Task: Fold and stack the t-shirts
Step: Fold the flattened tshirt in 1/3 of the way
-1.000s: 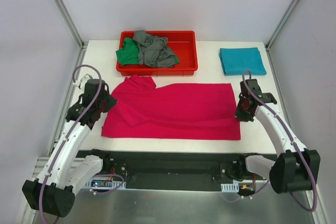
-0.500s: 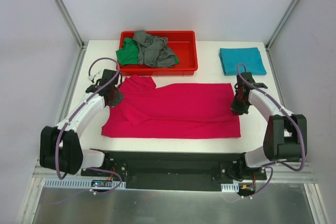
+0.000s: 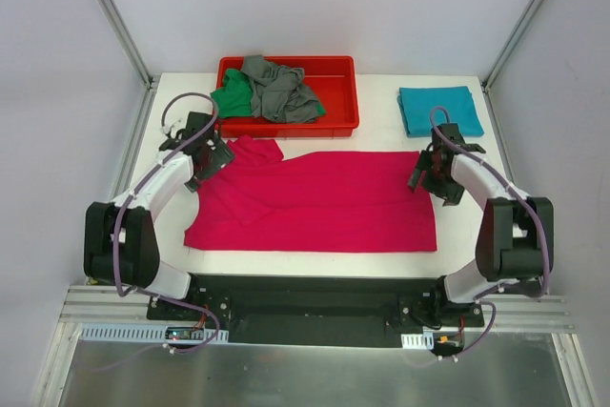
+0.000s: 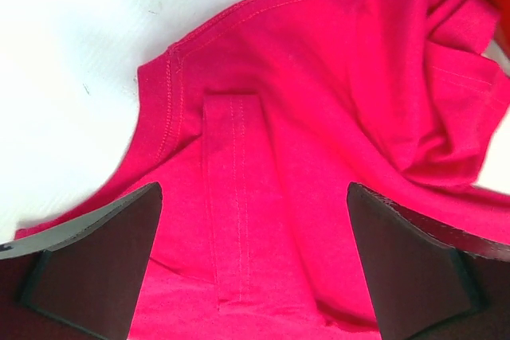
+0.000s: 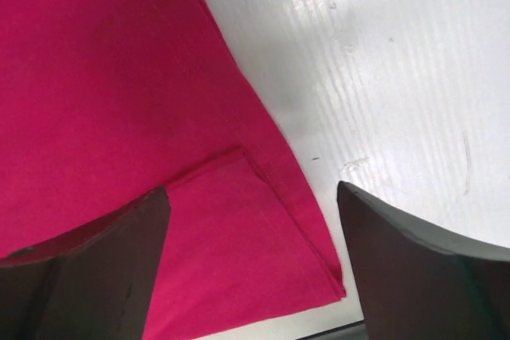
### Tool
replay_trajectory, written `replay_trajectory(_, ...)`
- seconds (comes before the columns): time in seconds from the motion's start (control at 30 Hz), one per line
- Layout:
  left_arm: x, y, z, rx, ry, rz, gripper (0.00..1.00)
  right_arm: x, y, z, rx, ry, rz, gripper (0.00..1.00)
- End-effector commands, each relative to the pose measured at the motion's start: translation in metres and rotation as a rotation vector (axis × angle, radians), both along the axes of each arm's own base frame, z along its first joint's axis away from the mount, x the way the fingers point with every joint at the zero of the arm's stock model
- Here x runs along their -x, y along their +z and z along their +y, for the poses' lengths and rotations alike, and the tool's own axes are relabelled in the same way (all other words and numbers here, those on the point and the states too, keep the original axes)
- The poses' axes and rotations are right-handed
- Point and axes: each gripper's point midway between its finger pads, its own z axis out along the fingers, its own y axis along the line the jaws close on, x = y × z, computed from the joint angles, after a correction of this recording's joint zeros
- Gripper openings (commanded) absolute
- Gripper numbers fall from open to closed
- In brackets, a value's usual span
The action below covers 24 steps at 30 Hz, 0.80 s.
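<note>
A magenta-pink t-shirt (image 3: 315, 202) lies folded lengthwise across the middle of the table. My left gripper (image 3: 213, 153) hovers open over its left end, at the sleeve and shoulder. In the left wrist view the gripper (image 4: 253, 220) has its jaws wide apart over the sleeve fabric (image 4: 303, 77), holding nothing. My right gripper (image 3: 430, 176) is open at the shirt's far right corner. In the right wrist view the gripper (image 5: 253, 205) straddles the folded hem corner (image 5: 239, 236). A teal t-shirt (image 3: 438, 110) lies folded at the back right. Green (image 3: 232, 99) and grey (image 3: 278, 91) t-shirts sit crumpled in the tray.
The red plastic tray (image 3: 286, 127) stands at the back centre, just beyond the magenta shirt's far edge and close to my left gripper. Bare white table (image 5: 398, 77) shows to the right of the hem. Frame posts rise at both back corners.
Both grippers have gone from shut to open, letting go of the magenta shirt's folded-over edge. Both arms have moved slightly away from the bases toward the back.
</note>
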Motion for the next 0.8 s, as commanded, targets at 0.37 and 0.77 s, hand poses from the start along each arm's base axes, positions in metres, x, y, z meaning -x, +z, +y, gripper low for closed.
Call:
replay_trajectory(0.37,0.084,-0.015,-0.032,0.244,-0.126,-0.105,0.99,0.043,0.014,0.093,-0.414,0.284,-0.194,0.96)
replay_trajectory(0.77,0.142,-0.076,-0.025,0.252,-0.080,0.116,0.99,0.101,-0.036,0.073,-0.358,0.131,-0.002,0.96)
